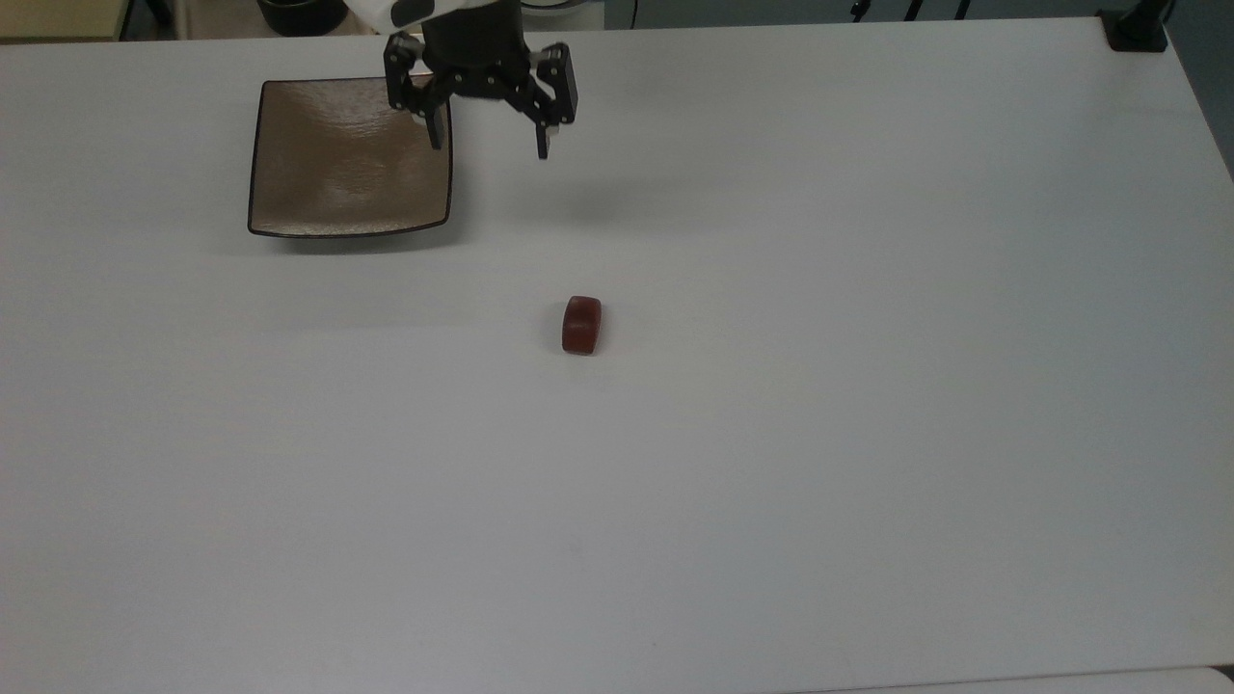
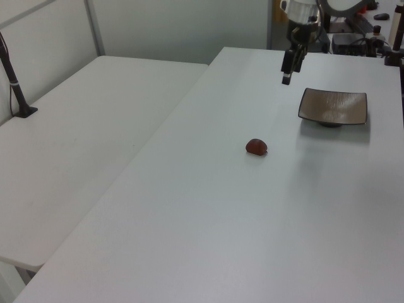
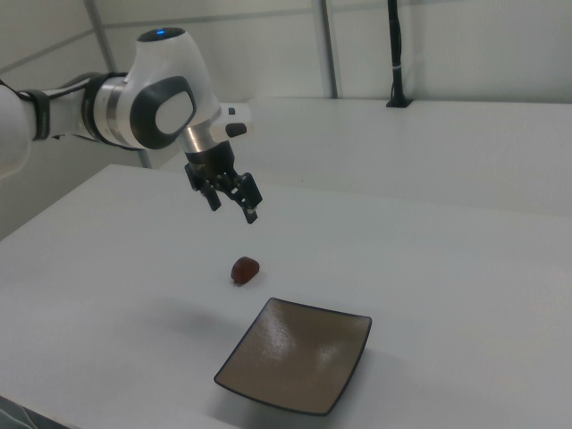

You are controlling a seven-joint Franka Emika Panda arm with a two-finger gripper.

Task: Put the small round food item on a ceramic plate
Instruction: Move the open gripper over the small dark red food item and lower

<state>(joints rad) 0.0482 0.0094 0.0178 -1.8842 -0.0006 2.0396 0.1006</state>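
The small round food item [image 1: 581, 325] is a dark reddish-brown lump lying on the white table near the middle; I also see the food item [image 2: 256, 147] in the left view and the food item [image 3: 245, 269] in the right view. The ceramic plate [image 1: 289, 193], square and glossy brown with a dark rim, sits empty at the top view's upper left; the plate [image 2: 353, 113] and plate [image 3: 259, 375] show too. My gripper [image 1: 490, 146] hangs open above the table beside the plate's right edge, well short of the food item; the gripper [image 2: 286, 79] and gripper [image 3: 234, 211] hold nothing.
The white table [image 1: 868, 386] stretches wide around both objects. A second white table [image 2: 76, 151] adjoins it on the left view's left, with a black post [image 2: 16, 82] on it. A black mount [image 1: 1136, 29] sits at the top view's upper right corner.
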